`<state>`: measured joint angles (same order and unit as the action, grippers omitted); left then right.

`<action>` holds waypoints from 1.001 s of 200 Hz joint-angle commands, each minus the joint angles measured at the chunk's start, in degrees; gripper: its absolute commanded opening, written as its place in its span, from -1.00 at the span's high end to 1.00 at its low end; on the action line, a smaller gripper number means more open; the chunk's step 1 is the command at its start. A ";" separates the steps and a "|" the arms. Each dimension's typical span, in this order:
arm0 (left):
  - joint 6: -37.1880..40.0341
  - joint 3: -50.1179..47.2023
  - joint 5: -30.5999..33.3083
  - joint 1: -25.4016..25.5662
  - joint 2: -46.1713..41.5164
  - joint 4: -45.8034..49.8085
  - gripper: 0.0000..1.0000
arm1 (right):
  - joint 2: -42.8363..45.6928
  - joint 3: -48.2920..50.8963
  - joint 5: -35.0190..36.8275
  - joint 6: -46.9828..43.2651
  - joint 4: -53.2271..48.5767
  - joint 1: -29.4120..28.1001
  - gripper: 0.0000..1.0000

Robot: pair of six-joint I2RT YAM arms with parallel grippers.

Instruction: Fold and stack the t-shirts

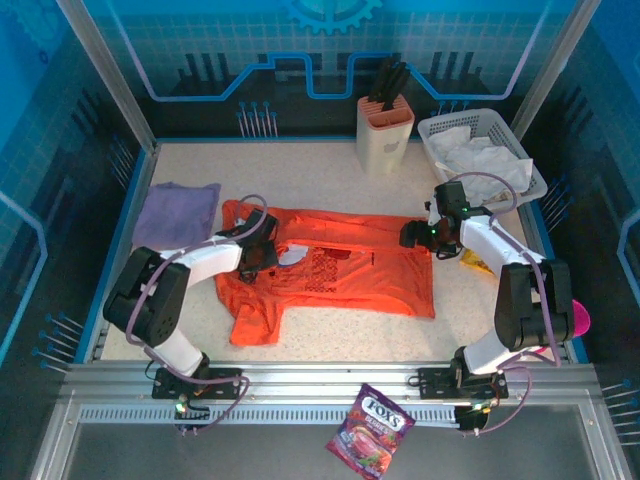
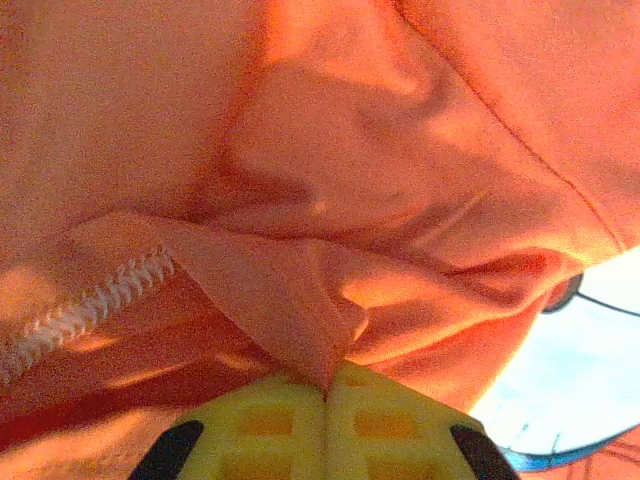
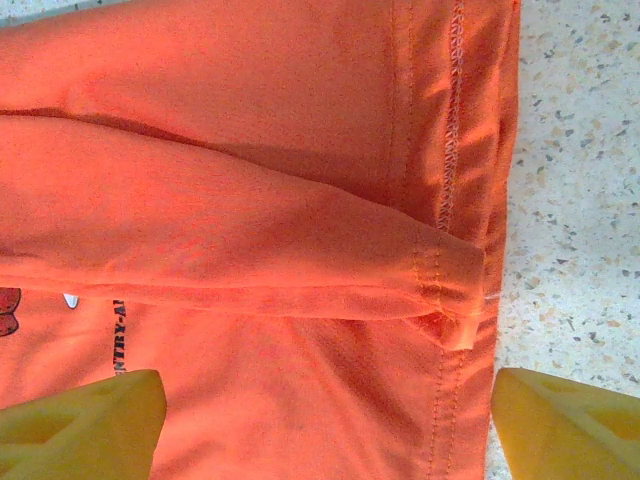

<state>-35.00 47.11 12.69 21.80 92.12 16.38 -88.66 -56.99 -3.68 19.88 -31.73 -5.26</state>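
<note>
Two t-shirts lie on the counter [image 1: 300, 170], the lavender t-shirt [image 1: 175, 212] just off the orange t-shirt's [image 1: 360, 285] far-left corner. The left wrist view shows the left end effector [image 2: 325, 385] clamped on an orange fold. The right wrist view shows the right end effector [image 3: 325, 420] spread wide over the orange t-shirt's right edge, gripping nothing.

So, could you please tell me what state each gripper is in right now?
Left gripper: shut on a fold of the orange t-shirt.
Right gripper: open, holding nothing, over the same shirt's edge.
</note>
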 commanded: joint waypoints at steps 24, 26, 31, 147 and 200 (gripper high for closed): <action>-3.86 -2.64 -1.02 0.36 -7.30 -0.51 1.00 | 1.13 -1.12 -1.06 -0.64 -1.15 -0.81 -0.71; -4.00 -2.71 -1.00 0.48 -7.43 -0.37 1.00 | 1.12 -1.11 -1.11 -0.63 -1.15 -0.88 -0.70; -4.16 -2.71 -0.98 0.73 -7.80 -0.10 0.99 | 1.05 -1.21 -1.23 -0.63 -1.05 -0.83 -0.70; -11.14 -0.45 6.15 12.80 -4.45 5.37 0.82 | 0.42 -1.05 -1.75 -0.46 -0.62 -0.91 -0.70; -10.63 0.35 8.50 16.43 -1.59 7.82 0.50 | 0.05 -1.28 -1.92 -0.54 -0.53 -0.97 -0.69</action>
<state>-45.25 45.60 18.37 36.86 89.49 20.82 -88.66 -56.99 -4.80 19.90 -31.68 -5.28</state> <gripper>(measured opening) 0.195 0.848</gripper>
